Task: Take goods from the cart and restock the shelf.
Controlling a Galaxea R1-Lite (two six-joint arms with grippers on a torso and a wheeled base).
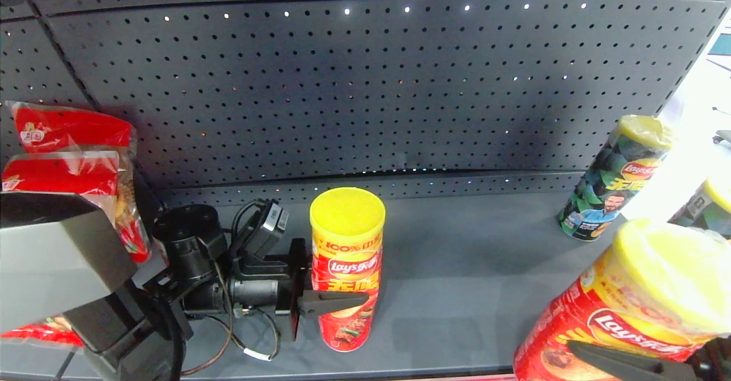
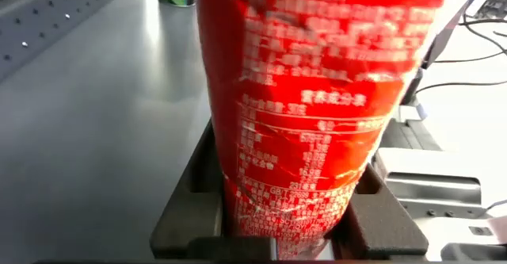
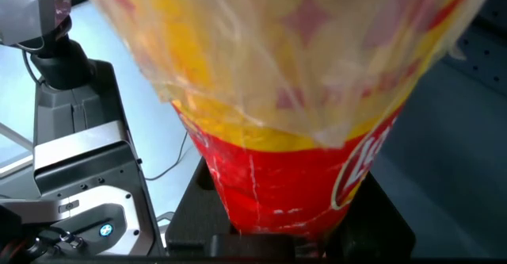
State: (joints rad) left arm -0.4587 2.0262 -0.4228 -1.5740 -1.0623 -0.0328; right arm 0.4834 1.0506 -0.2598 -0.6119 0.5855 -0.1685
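A red chips can with a yellow lid (image 1: 347, 238) stands upright on the grey shelf board (image 1: 474, 278), left of the middle. My left gripper (image 1: 338, 291) is shut on its lower half from the left side; in the left wrist view the can (image 2: 309, 82) sits tight between the two black fingers (image 2: 186, 216). At the front right, off the shelf's edge, my right gripper (image 1: 628, 353) is shut on a second red chips can (image 1: 645, 289), held tilted with its plastic-wrapped yellow lid up and to the right. That can (image 3: 293, 97) also shows in the right wrist view.
A green chips can (image 1: 617, 181) stands at the shelf's right end, with another can (image 1: 708, 201) beyond it at the edge. Red snack bags (image 1: 68, 158) are stacked at the far left. The pegboard back wall (image 1: 365, 95) closes the rear. Open shelf floor lies between the red and green cans.
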